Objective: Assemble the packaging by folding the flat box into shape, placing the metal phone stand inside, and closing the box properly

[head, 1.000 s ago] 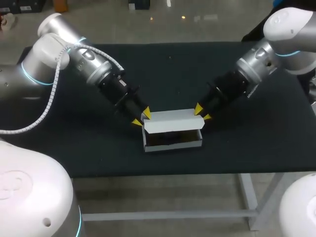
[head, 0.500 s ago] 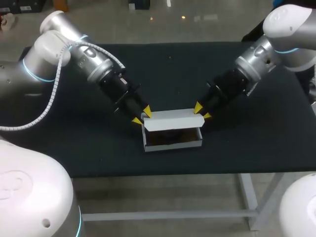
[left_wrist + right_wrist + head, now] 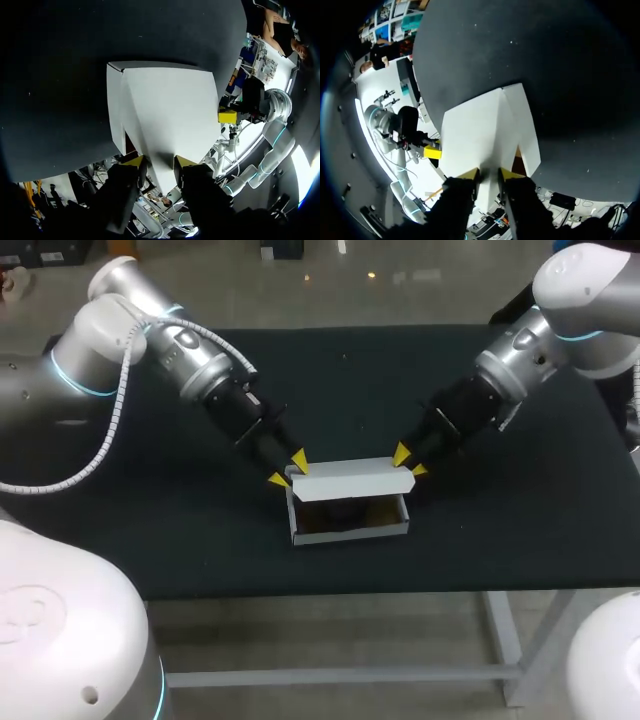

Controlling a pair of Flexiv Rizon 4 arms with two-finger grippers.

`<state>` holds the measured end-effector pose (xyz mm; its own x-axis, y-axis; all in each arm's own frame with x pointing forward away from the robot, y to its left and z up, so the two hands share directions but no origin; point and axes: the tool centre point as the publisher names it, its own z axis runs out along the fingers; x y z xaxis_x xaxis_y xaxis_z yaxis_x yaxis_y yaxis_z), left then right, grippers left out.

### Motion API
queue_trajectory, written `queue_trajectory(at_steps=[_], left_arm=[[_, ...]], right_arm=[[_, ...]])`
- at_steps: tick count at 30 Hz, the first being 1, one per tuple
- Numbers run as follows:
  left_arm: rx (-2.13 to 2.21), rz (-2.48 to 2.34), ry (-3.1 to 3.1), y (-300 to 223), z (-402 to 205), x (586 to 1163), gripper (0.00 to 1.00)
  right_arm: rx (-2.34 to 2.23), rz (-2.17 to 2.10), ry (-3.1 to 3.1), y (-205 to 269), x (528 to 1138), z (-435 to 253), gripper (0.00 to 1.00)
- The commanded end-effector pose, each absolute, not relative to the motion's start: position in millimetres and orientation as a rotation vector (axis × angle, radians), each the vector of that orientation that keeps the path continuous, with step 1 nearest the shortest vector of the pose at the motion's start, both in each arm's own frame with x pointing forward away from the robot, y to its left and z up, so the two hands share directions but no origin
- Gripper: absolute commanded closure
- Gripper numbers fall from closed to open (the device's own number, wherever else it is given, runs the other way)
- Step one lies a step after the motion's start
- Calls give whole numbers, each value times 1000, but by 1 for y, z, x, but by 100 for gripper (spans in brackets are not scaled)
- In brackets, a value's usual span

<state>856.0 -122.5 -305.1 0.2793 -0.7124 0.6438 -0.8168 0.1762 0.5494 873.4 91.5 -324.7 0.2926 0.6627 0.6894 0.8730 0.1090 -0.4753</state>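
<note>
The white box [image 3: 350, 528] sits mid-table [image 3: 150, 530], toward the near edge, with its lid [image 3: 350, 480] half raised over the opening. The left gripper [image 3: 288, 468] pinches the lid's left end and the right gripper [image 3: 408, 460] its right end. Both sets of fingers are narrow, with the card edge clamped between them — probably so both ends swing down level. A dark shape [image 3: 345, 510] inside is likely the phone stand — too dim to tell for sure.

Left tool [image 3: 288, 469] and right tool [image 3: 410, 461] face each other, fingers drawn in.
Left arm [image 3: 150, 340] and right arm [image 3: 520, 355] slope down behind them; each tool's yellow tips appear to clamp one end of the box lid [image 3: 350, 480].
</note>
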Motion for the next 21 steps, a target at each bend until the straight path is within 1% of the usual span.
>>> queue_trajectory(at_steps=[1,21], left_arm=[[1544,109,-1459,-132,-306,864,62],[1508,77,-1421,-131,-307,870,64]], right_arm=[[-1600,-259,-1433,100,878,-325,74],[-1587,-233,-1425,104,883,-322,72]])
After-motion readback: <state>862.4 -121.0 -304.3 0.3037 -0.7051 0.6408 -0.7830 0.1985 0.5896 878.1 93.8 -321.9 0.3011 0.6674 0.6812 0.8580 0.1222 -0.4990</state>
